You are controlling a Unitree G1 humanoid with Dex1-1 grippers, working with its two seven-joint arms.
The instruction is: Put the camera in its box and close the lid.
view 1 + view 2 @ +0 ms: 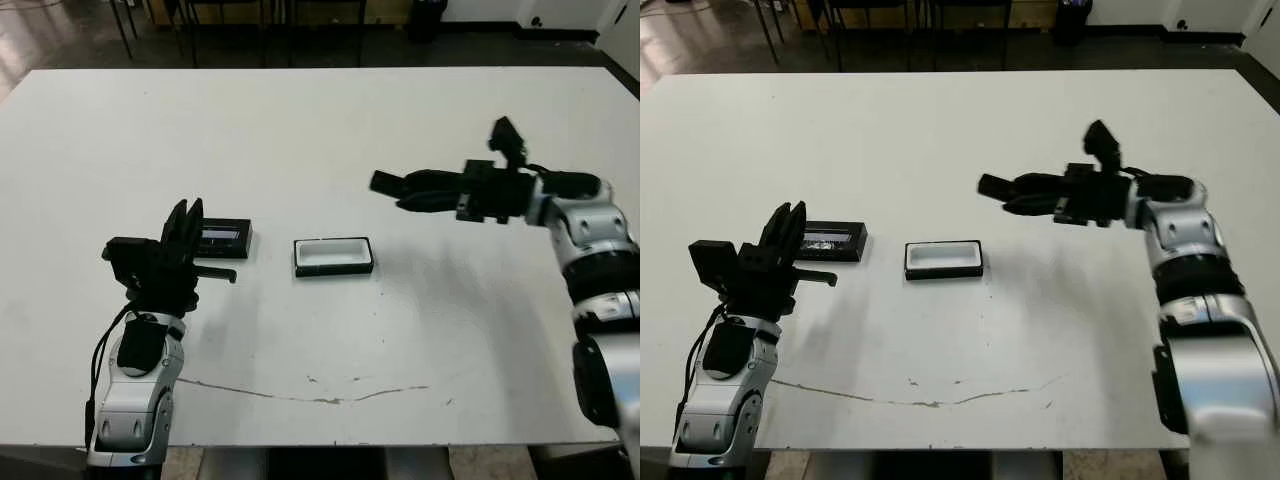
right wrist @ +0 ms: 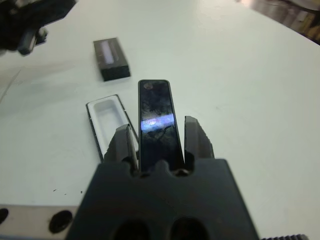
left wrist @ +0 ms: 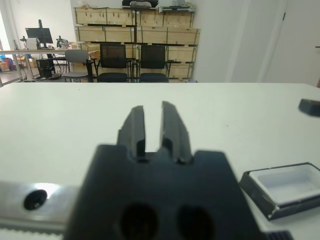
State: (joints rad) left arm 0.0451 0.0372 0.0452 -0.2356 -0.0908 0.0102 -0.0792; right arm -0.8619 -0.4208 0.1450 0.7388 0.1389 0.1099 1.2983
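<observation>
Lid (image 1: pixel 224 238), flat, black and carrying a pale glossy strip, lies on the white surface (image 1: pixel 320 130) just beside my left hand (image 3: pixel 153 126), whose fingers stand nearly together around nothing. Box (image 1: pixel 334 256), a shallow black tray with white lining and rounded inner corners, sits open and empty mid-surface, near the lid but apart from it. Further right my right hand (image 2: pixel 159 136) hovers above the surface, clenched on the camera (image 2: pixel 158 122), a slim glossy black bar with a bluish streak of light. I judge the carry step under way; next I must bring the camera over the box, level it, and lower it squarely into the lining.
</observation>
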